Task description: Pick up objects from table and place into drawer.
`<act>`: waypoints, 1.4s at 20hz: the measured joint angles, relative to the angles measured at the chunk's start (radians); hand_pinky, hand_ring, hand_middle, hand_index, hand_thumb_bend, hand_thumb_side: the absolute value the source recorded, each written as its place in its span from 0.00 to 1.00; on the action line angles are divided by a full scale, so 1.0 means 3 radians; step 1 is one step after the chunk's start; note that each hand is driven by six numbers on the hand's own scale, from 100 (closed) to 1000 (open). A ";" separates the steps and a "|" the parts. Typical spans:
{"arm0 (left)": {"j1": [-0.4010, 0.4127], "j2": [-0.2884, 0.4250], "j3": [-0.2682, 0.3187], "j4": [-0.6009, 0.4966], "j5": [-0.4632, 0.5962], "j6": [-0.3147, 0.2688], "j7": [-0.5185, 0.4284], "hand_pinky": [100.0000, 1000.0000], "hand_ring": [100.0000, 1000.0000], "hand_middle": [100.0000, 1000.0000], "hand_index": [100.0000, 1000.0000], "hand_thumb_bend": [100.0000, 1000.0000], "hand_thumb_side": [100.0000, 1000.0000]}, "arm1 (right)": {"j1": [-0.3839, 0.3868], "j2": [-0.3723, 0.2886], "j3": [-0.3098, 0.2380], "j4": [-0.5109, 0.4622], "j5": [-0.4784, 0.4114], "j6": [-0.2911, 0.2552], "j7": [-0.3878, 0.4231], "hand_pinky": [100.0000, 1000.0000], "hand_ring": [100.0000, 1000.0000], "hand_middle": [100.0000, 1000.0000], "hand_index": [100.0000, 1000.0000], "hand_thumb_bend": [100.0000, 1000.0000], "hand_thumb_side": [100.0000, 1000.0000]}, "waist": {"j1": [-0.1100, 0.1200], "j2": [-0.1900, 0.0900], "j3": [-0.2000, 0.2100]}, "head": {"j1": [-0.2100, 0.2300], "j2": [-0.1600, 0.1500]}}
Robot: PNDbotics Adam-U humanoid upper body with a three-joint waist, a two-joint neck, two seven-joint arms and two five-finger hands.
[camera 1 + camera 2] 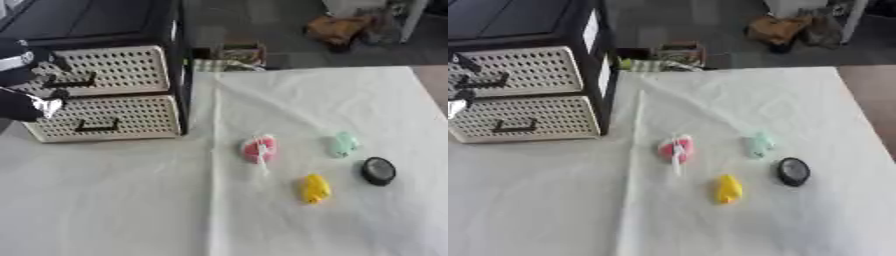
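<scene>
Left hand (26,82) at frame's left edge, partly cut off, near the upper drawer (114,70) handle (finger pose unclear); pink object (259,148) too blurred to identify.

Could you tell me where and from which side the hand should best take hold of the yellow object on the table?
Probably from above, fingers and thumb across the middle of the yellow object. It sits compact and rounded on the white cloth, with open space around it; the black disc sits apart, to its right.

White tablecloth (131,210), brown bag on floor (337,27)
</scene>
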 measured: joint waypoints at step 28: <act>0.0035 -0.0053 -0.0046 0.0131 -0.0438 -0.0322 -0.0129 0.00 0.00 0.00 0.84 0.01 0.34 | -0.0009 0.0000 -0.0002 0.0000 -0.0009 -0.0012 -0.0011 0.67 0.55 0.31 0.70 0.39 0.72 | -0.0001 0.0027 -0.0029 | 0.0016 -0.0023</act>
